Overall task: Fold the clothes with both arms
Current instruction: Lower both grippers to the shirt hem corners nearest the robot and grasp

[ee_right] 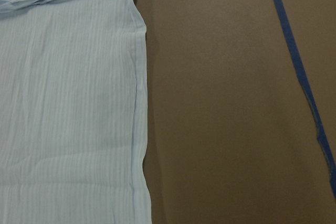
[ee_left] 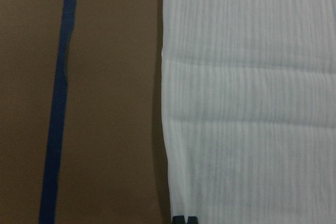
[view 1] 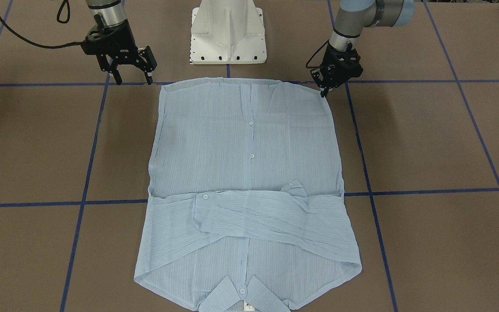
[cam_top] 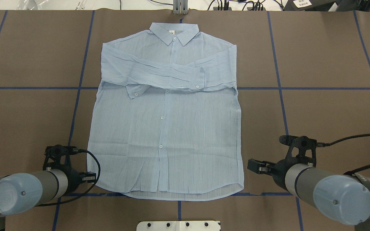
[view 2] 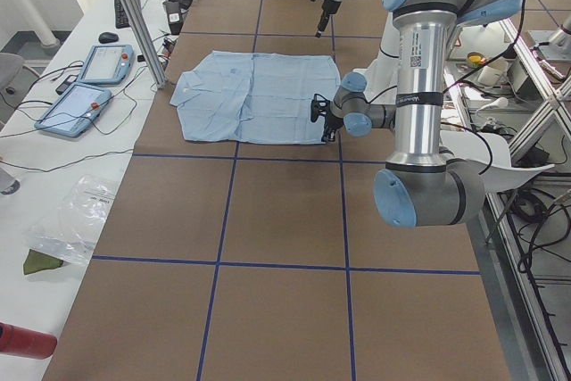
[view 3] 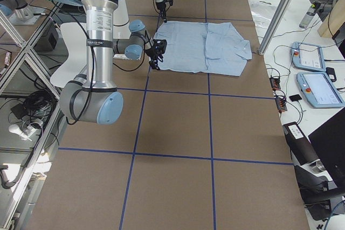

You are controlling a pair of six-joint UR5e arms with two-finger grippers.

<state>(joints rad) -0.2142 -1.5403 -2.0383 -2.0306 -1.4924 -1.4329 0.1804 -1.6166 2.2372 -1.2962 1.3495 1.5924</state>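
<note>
The shirt (view 1: 249,143) lies flat and buttoned on the table (view 1: 427,143) straight out from the white base (view 1: 228,32). Its hem (view 1: 232,80) is nearest the base and its collar (view 1: 243,297) farthest, with both sleeves (view 1: 267,216) already crossed over the chest. The step in hand looks like taking the hem corners for the lengthwise fold. The left gripper (view 1: 324,91), off the base's left side, has its fingers drawn together at one hem corner; I cannot tell whether cloth is caught between them. The right gripper (view 1: 132,79), off the base's right side, is spread and empty, just clear of the other corner. Next, I judge, it must pinch that corner, then both carry the hem evenly away from the base.
</note>
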